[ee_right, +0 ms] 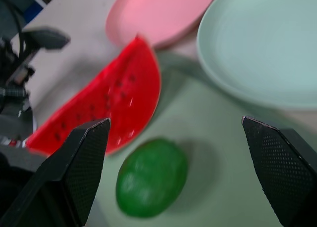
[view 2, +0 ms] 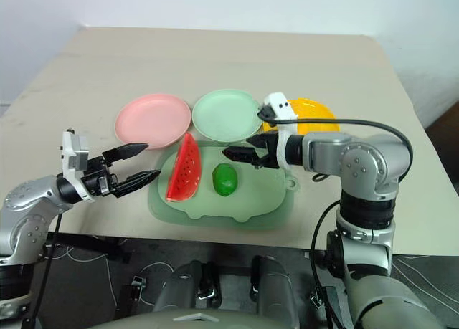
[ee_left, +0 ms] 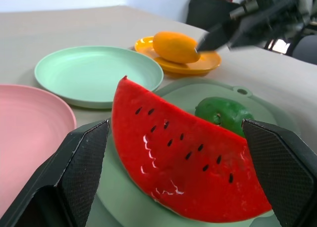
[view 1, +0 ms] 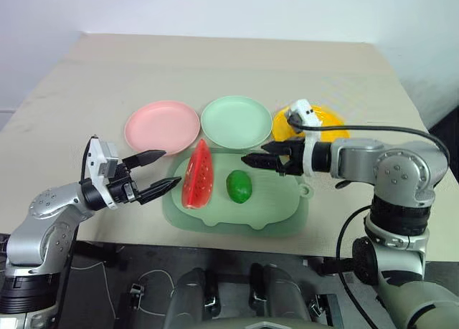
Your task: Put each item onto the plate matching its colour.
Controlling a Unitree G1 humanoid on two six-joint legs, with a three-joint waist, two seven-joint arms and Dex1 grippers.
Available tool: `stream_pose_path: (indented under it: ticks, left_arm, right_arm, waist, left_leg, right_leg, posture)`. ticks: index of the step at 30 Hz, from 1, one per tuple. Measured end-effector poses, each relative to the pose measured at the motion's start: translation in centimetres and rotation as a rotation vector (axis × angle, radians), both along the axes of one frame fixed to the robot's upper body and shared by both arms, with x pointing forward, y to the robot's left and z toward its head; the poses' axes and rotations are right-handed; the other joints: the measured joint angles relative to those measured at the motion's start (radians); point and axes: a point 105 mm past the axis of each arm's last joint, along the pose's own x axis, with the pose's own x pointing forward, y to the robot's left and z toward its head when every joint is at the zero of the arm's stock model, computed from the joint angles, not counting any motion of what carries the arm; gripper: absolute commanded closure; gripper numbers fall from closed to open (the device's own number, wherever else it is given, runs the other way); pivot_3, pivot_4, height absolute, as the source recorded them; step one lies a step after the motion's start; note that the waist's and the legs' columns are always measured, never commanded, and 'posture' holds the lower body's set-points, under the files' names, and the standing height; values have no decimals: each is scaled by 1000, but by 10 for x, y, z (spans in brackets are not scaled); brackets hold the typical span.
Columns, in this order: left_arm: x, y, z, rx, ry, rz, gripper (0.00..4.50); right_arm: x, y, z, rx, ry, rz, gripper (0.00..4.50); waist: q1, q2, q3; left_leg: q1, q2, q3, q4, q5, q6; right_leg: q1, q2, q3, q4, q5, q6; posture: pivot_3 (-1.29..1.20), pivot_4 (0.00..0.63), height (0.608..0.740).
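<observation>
On the beige counter [view 1: 215, 64], our two arms face each other across the pale green mat [view 1: 272, 214], where the watermelon wedge [view 1: 199, 175] and the green fruit [view 1: 239, 186] are still waiting. The yellow fruit [ee_left: 176, 46] already rests on the yellow plate [ee_left: 208, 64] at far right; the pink plate [view 1: 161, 126] and the mint green plate [view 1: 236, 120] sit empty beyond the mat.

The risk, as we judge it: the wedge stands on its rind edge, leaning, and a nudge from either finger could topple it onto the green fruit or push it off the mat. The glossy oval fruit looks likely to roll or squirt out if pinched off-centre. With both arms converging on the same small patch, they could also clash.

Our left claw [view 1: 154, 175] is held level near the mat's left edge, wide open and empty, aimed at the wedge. Our right claw [view 1: 258, 160] reaches in from the right, tilted slightly down above the green fruit, open and empty.
</observation>
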Motion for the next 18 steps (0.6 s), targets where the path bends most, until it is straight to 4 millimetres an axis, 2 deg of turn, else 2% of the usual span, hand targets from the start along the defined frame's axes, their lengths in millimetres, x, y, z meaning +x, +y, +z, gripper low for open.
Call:
stream_pose_path:
  ticks: [4, 8, 18]
  left_arm:
    - [-5, 0, -5, 10, 26, -10, 0]
    - [-5, 0, -5, 11, 26, -11, 0]
    - [-8, 0, -6, 13, 22, -29, 0]
  right_arm:
    - [-3, 3, -15, -33, 37, -6, 6]
    - [-6, 23, -26, -36, 70, 24, 6]
    - [-14, 38, -36, -55, 112, 76, 6]
  waist:
    - [-5, 0, 0]
    - [-4, 0, 0]
    - [-4, 0, 0]
  left_leg:
    - [1, 1, 0, -3, 1, -2]
    - [2, 1, 0, -6, 3, -4]
    - [2, 0, 1, -7, 3, -4]
  right_leg:
    - [-1, 1, 0, 1, 0, 0]
    - [-3, 1, 0, 2, 0, 0]
    - [-3, 2, 0, 1, 0, 0]
  posture:
    - [0, 150, 696]
    - [0, 150, 696]
    - [0, 150, 696]
